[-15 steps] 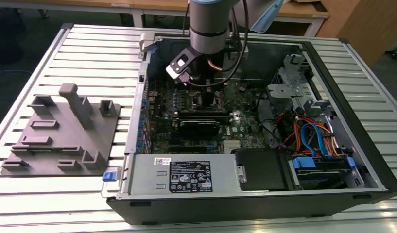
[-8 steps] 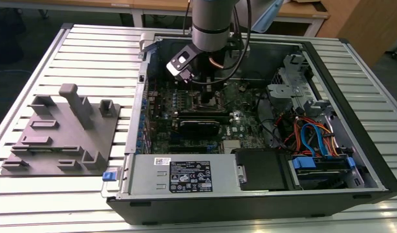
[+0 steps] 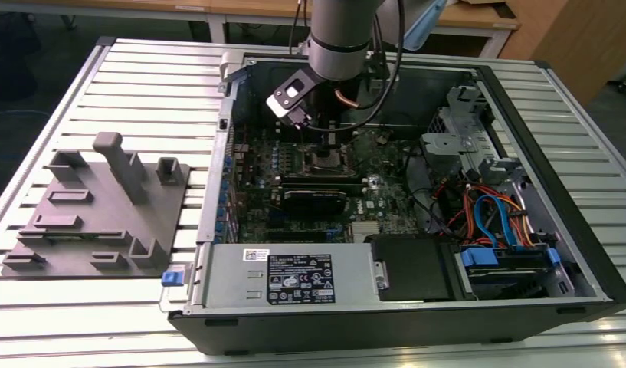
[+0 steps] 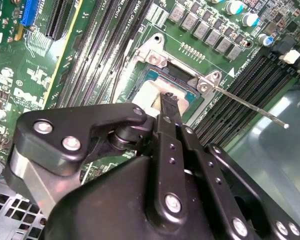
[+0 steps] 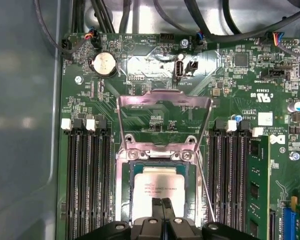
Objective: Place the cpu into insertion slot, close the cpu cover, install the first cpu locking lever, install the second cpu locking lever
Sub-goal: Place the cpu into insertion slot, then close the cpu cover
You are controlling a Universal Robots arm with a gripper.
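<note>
The cpu (image 5: 162,181) lies in the insertion slot (image 5: 123,190), directly under the end effector (image 5: 163,202) tip. The cpu cover (image 5: 165,96) stands hinged up just beyond the slot, away from the end effector; memory slots (image 5: 87,185) flank the slot on both sides.

The cpu (image 5: 162,184) is a small flat square chip with a dull silver-grey top that carries some fine print. It lies flat inside the insertion slot (image 5: 122,192), a square socket with a silvery metal rim on the green motherboard (image 5: 155,122), between two groups of long black memory slots (image 5: 87,180). The cpu cover (image 5: 165,98), a thin silvery frame with a large square window, is open. It stands tilted up from its hinge at one edge of the socket. One thin metal locking lever (image 4: 250,108) sticks out free beside the socket, not latched.
</note>
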